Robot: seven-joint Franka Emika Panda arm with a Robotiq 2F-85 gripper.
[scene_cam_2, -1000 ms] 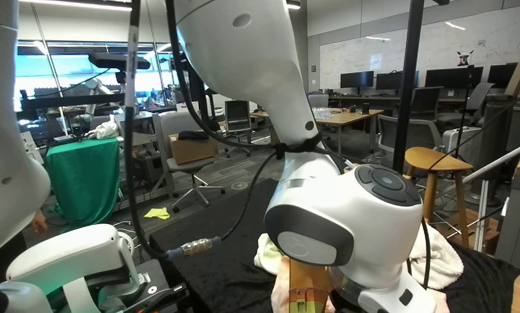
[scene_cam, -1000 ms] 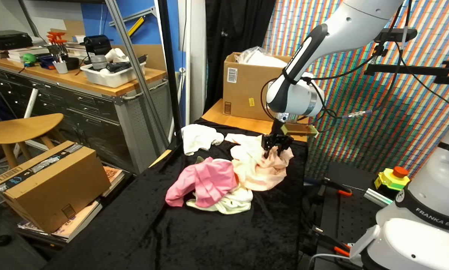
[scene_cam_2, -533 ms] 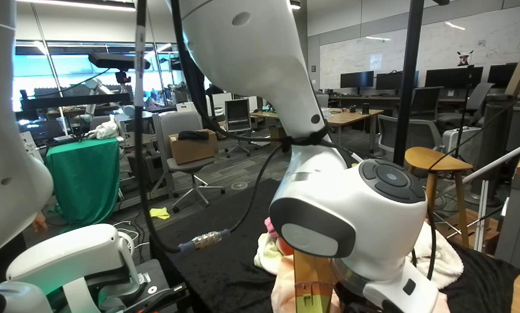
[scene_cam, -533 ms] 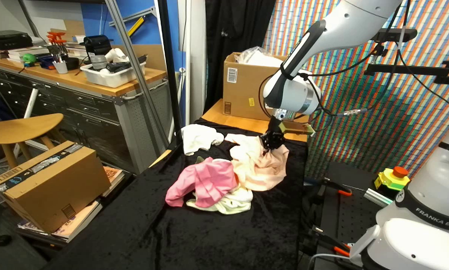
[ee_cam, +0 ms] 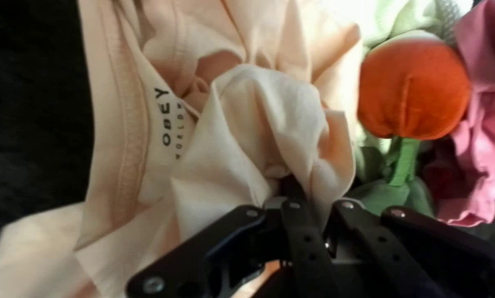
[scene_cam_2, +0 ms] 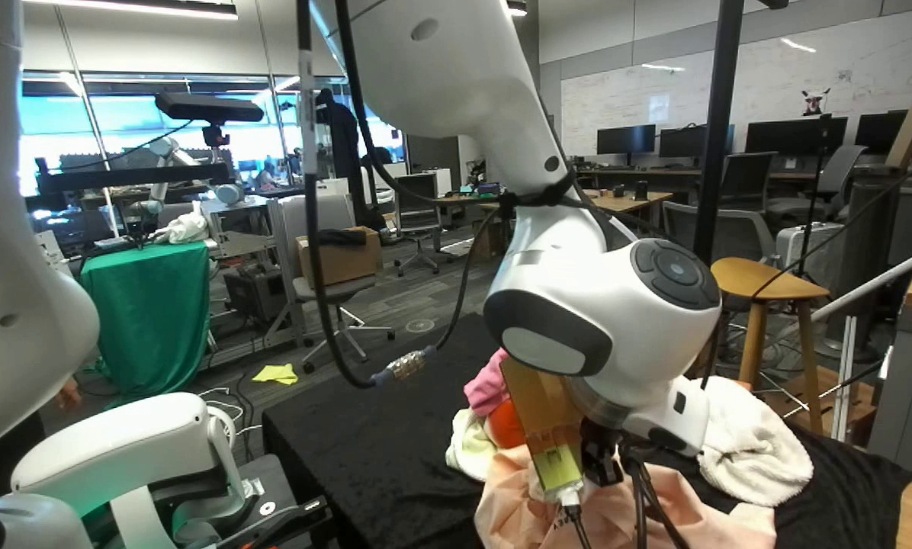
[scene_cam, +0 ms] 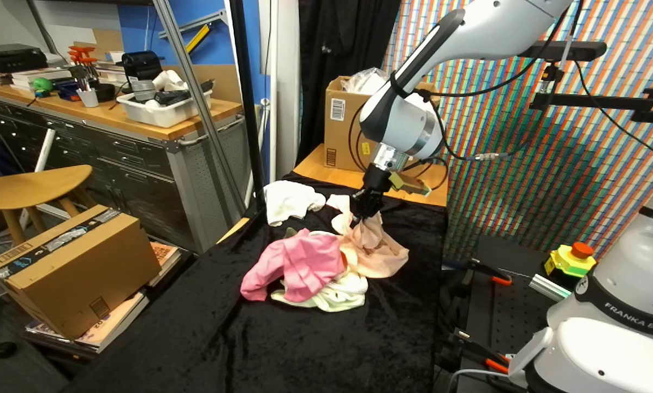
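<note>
A peach garment with an OBEY print inside its collar fills much of the wrist view. My gripper is shut on a bunched fold of it, and cloth runs between the black fingers; the very tips are buried in fabric. In an exterior view the gripper points down, slightly tilted, and the peach garment rises in a peak beneath it. Right of the fingers in the wrist view lies an orange round plush with a green stem and leaves. A pink cloth sits beyond it.
The pink cloth lies over a pale green cloth beside the peach garment. A white cloth rests farther back on the black table cover. A cardboard box stands behind the arm.
The gripper has shut on the peach garment and moved left in an exterior view. The garment's bunched part has come along, and its right edge has drawn inward.
</note>
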